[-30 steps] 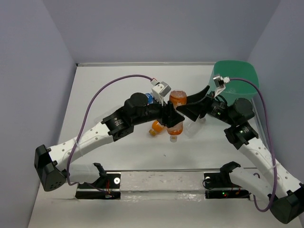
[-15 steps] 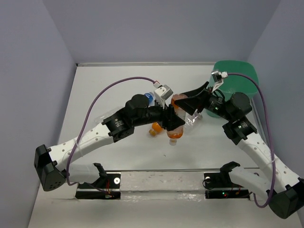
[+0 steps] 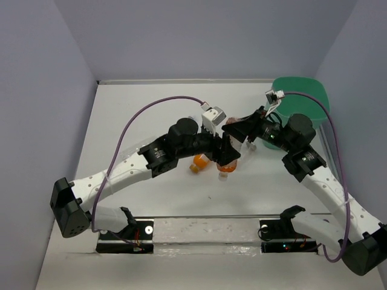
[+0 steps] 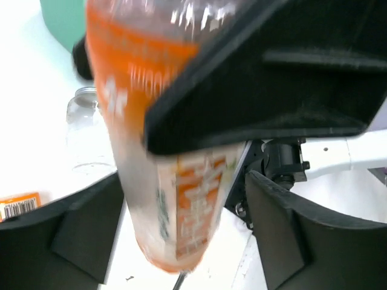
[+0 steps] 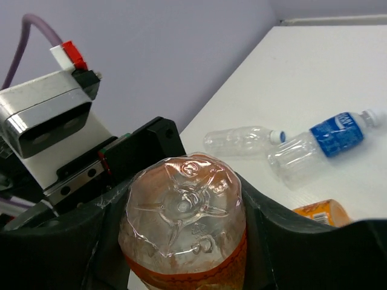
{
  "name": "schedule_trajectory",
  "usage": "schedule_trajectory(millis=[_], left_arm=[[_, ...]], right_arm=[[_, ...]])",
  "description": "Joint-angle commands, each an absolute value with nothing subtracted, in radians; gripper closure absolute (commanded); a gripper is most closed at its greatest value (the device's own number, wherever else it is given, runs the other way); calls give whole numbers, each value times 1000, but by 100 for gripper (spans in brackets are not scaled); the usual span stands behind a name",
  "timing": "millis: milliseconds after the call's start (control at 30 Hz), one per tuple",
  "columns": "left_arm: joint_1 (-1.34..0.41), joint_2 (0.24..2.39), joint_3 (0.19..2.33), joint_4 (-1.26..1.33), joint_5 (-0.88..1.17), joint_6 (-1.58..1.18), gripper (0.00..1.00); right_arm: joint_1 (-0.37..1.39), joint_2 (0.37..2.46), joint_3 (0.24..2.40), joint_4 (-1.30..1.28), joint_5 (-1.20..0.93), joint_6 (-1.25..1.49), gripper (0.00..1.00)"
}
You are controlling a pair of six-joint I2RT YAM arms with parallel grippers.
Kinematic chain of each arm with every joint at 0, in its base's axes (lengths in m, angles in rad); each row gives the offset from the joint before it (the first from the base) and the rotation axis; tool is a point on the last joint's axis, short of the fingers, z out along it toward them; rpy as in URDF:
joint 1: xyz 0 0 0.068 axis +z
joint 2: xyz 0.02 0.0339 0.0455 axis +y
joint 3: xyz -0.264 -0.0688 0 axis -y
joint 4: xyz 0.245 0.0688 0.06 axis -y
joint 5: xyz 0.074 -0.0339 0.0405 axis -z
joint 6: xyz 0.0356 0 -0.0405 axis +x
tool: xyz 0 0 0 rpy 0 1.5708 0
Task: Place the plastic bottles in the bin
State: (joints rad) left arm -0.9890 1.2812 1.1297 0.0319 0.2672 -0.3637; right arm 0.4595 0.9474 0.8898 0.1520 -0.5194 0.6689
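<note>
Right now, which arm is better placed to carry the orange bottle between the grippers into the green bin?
Right. The right gripper clasps the orange bottle on both sides, and the bin stands on that arm's side. The left gripper has its fingers apart from the bottle.

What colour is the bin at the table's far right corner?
Mint green; the rounded plastic bin shows best in top external.

The right hand (image 5: 184,248) is black; between its fingers sits an orange bottle (image 5: 181,205) with white lettering. Beyond the hand, a clear bottle (image 5: 331,134) wears a blue label. Mint-green bin (image 3: 302,99), white counter (image 3: 151,109).
</note>
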Motion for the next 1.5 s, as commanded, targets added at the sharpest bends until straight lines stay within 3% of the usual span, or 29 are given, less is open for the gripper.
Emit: schedule_trajectory(millis=[0,67,400,500,700,733,767,833,867,933,967,1167,1233,1467], left_arm=[[-994,1206,1112,20,164,-362,6],[-994,1187,1085,-12,62,-361,1],[-985,1153,924,-57,-323,-422,1],[-970,1248,913,-9,-354,-387,1],[-899,1445,942,97,-261,-322,1],[-896,1468,948,103,-267,-319,1],[-890,1491,953,116,-275,-315,1],[-881,1547,969,123,-304,-301,1],[-877,1564,974,127,-311,-295,1],[-871,1609,983,132,-311,-285,1],[-865,1623,988,135,-307,-281,1],[-856,1695,982,159,-267,-275,1],[-854,1706,971,173,-259,-279,6],[-854,1686,934,204,-232,-302,36]], right_arm=[[459,917,1008,75,-294,568,66],[450,930,1095,35,-224,511,66],[221,1060,1489,-150,152,281,69],[198,1113,1560,-149,349,178,69],[132,1223,1530,-94,480,71,68],[120,1232,1517,-86,485,66,66],[108,1238,1506,-78,488,61,55],[75,1258,1491,-74,503,61,43],[75,1259,1486,-74,506,61,24],[64,1256,1477,-78,490,54,4],[64,1255,1486,-96,476,49,0],[64,1140,1422,-262,324,188,0],[64,1034,1343,-290,197,311,0],[97,642,742,-224,49,733,1]])
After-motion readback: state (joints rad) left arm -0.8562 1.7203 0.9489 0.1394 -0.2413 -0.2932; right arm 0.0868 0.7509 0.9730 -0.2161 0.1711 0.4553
